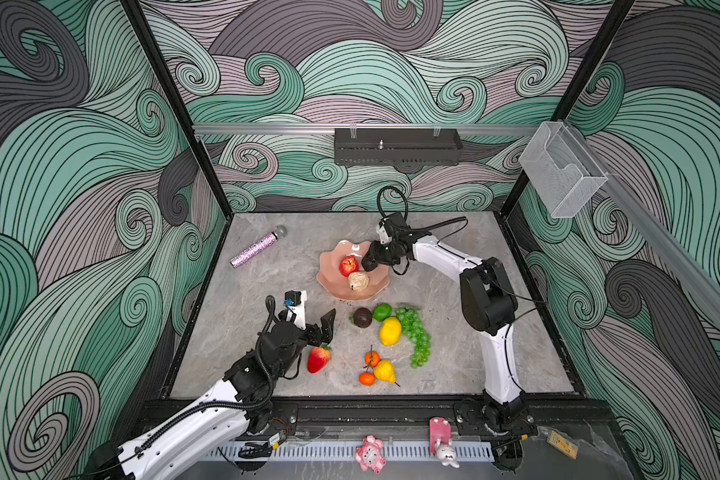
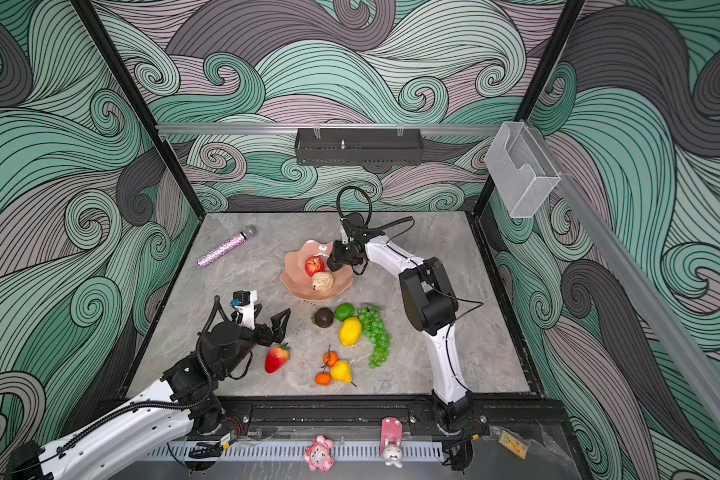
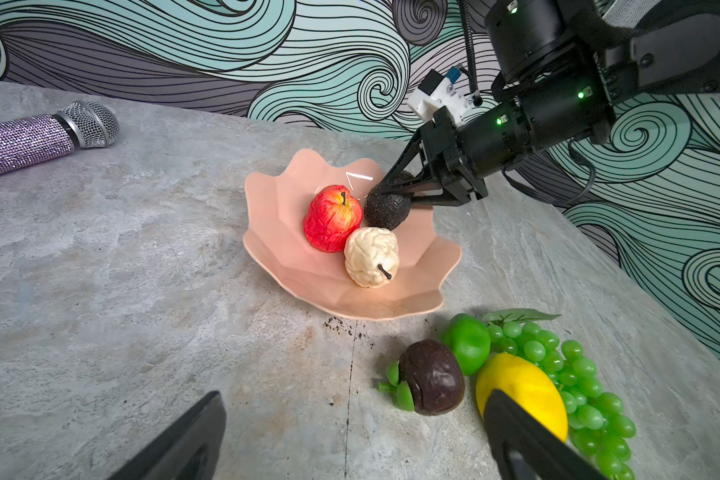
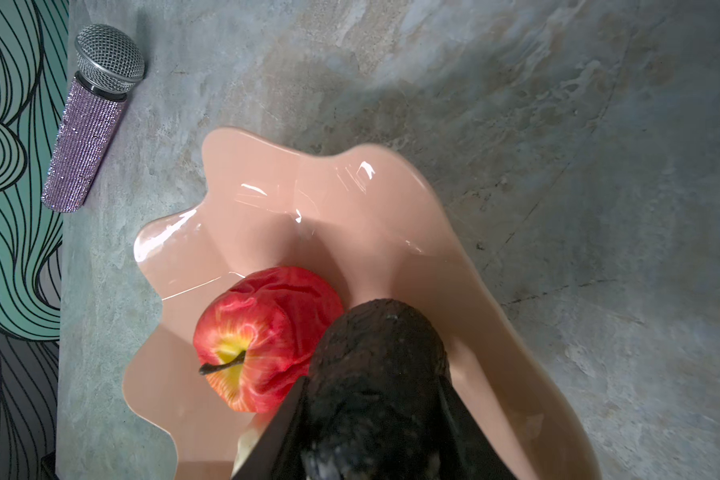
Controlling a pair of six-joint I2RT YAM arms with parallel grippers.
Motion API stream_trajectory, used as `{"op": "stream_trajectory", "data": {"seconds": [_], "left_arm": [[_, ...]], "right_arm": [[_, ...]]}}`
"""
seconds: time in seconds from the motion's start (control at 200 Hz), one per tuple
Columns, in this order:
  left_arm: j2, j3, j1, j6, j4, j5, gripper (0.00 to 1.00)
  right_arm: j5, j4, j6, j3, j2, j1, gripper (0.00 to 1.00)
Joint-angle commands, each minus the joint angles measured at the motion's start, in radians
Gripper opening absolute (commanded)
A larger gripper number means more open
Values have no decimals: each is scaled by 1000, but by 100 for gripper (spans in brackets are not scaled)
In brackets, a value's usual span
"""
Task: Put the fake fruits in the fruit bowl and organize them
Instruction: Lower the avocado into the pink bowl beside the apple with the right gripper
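What the right gripper [image 3: 393, 192] holds: one dark avocado [image 3: 385, 212], pinched between both fingers, over the 2 o'clock side of the fruit bowl [image 1: 333, 257], just beside the red apple [image 1: 348, 266]; if it touches the bowl floor I cannot tell.
Left gripper [image 3: 354, 403]: jaws wide apart, nothing between them; the strawberry [image 1: 319, 359] is just beside it at 5 o'clock.
Fruit bowl: one, salmon-pink, glossy, shallow, with wavy petal rim; on the table [image 1: 267, 311], a little toward 12 o'clock from the middle.
Inside the bowl: one red apple, wrinkled, with stem; one cream pear [image 1: 358, 281] at its 5 o'clock, touching.
Loose at 6 o'clock of bowl: one dark brown fruit [image 1: 362, 317] with green leaves, one lime [image 1: 382, 311], one lemon [image 1: 390, 331], one grape bunch [image 1: 416, 336], close together.
Farther at 6 o'clock: two tangerines [image 1: 372, 358], one yellow pear [image 1: 385, 371].
Strawberry: one, at 7 o'clock of bowl.
Microphone [image 1: 258, 247]: one, glittery, at 10 o'clock, well apart.
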Motion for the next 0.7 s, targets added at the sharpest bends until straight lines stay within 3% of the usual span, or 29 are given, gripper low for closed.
{"op": "stream_trajectory", "data": {"seconds": [0.0,0.385,0.695], "left_arm": [[-8,22,4,-16,-12,-17,99],[-13,20,5,-16,-12,-18,99],[-8,23,4,-13,-11,-13,99]], "right_arm": [[-12,-20,-15,33,20,7,41],[-37,-35,-21,48,37,21,44],[-24,-44,-20,51,27,21,57]]}}
